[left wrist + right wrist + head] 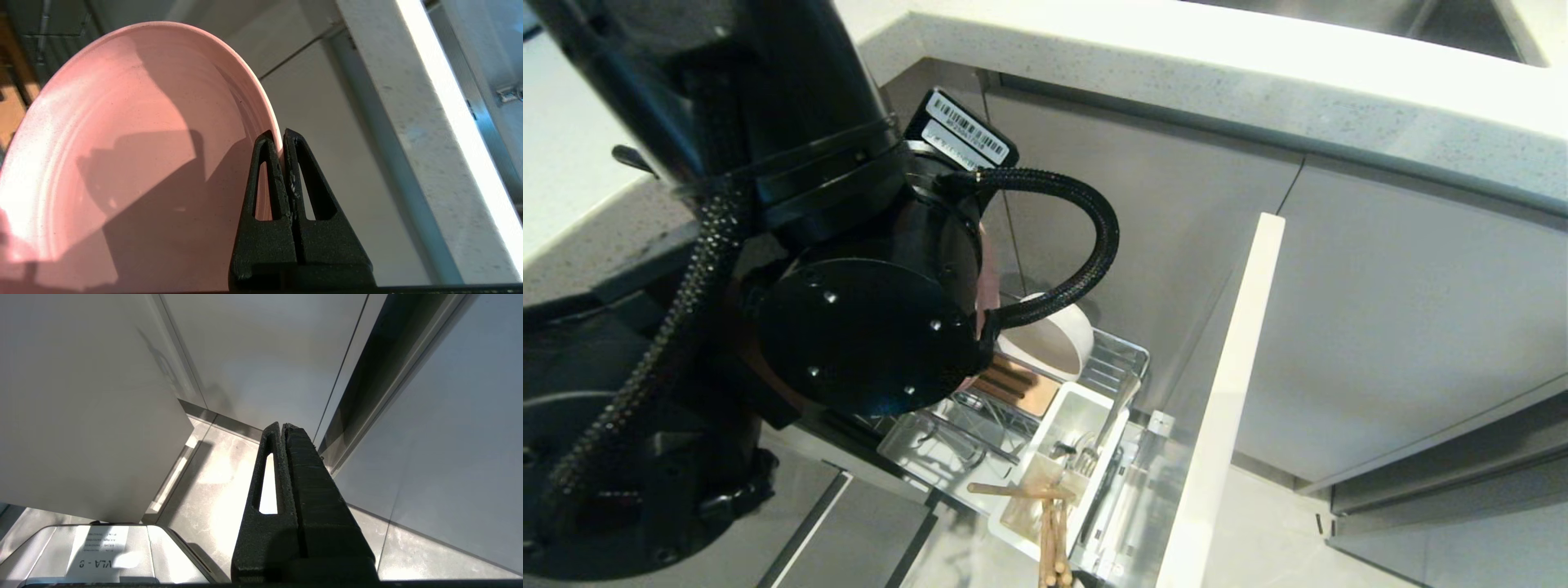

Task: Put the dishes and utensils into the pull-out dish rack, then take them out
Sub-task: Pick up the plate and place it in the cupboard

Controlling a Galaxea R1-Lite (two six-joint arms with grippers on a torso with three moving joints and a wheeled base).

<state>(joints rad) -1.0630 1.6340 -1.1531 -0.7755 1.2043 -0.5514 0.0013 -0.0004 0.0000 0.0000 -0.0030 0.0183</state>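
Plates: I count one, the pink plate (pixel 122 155), clamped at its rim by my left gripper (pixel 283 136) above the dish rack (pixel 1119 359). Only the head view shows one cream bowl (pixel 1049 339), chopsticks (pixel 1049 535) there. Right gripper (pixel 282 426) is pressed together, empty.

The black left gripper (pixel 282 136) pinches the three-o'clock rim of a large shallow pink plate (pixel 122 163), a pale speckled stone countertop edge (pixel 412 134) beyond.
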